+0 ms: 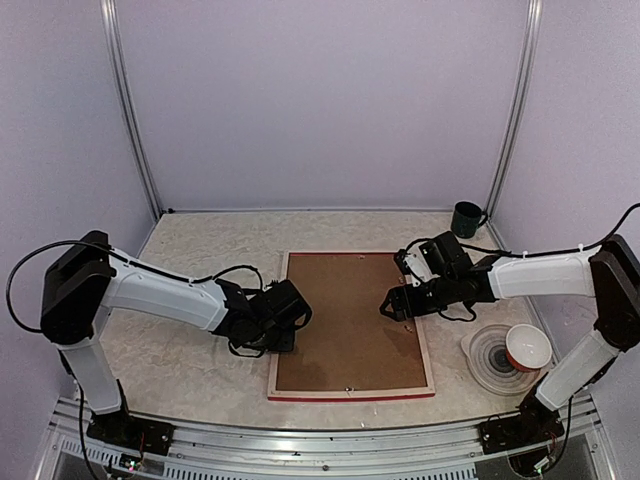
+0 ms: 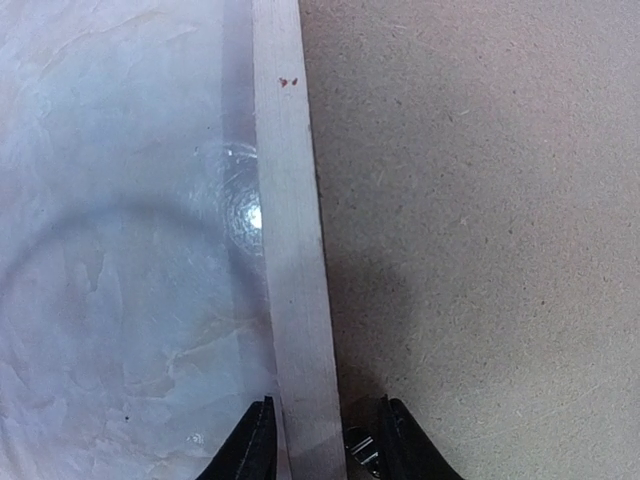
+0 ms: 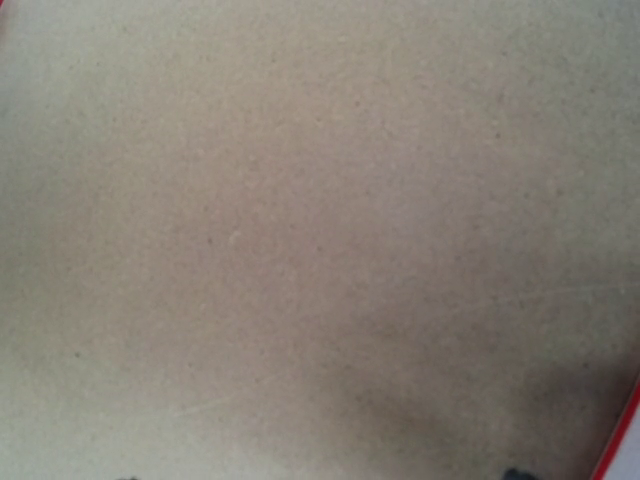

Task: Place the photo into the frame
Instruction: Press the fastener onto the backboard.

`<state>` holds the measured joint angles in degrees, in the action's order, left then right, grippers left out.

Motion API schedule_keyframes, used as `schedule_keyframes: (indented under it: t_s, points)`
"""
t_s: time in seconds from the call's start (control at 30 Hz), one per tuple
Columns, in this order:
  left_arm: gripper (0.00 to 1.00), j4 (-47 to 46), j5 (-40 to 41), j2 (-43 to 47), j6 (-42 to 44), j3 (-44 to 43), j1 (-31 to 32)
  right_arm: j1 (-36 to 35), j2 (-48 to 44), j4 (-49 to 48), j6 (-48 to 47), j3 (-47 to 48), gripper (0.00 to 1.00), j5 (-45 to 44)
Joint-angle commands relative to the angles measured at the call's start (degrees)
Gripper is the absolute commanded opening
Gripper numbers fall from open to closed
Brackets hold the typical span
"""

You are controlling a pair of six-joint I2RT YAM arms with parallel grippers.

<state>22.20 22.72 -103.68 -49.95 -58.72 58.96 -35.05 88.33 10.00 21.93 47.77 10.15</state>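
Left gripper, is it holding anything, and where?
The left gripper straddles the frame's pale left side rail. Whether it actually squeezes the rail cannot be told.

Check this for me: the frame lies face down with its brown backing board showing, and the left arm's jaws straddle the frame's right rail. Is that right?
Not quite. The jaws of the left gripper straddle the left rail of the frame, not the right one, as the top view shows. The frame does lie face down with its brown backing board showing.
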Motion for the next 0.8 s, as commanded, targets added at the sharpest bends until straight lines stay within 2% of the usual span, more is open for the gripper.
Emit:
schedule_keyframes:
  t_s: [0.0,0.07,0.23,0.5,0.7,0.77]
  points:
    - [0.32,2.4,-1.2,-2.1,0.7,-0.9,-0.1,0.8,-1.1,-0.4,-0.1,-0.5,0.78,-0.4]
    - [0.31,2.2,-1.6,-1.9,0.6,-0.5,-0.1,0.9,-1.1,-0.4,0.0,-0.4,0.78,-0.3]
    - [0.18,1.1,-3.3,-2.3,-0.1,0.1,-0.1,0.9,-0.8,-0.5,0.1,0.0,0.79,0.2]
    - [0.13,0.5,-3.8,-2.9,0.4,-0.4,-0.2,1.0,-0.8,0.5,0.3,0.7,0.82,-0.6]
    - [0.01,2.9,-4.0,-4.4,2.6,-2.7,-0.2,1.0,-0.5,0.5,0.5,0.4,0.83,-0.4]
    - [0.00,4.0,-4.3,-4.4,3.3,-3.0,-0.1,1.0,-0.2,0.7,0.4,0.5,0.83,-0.4]
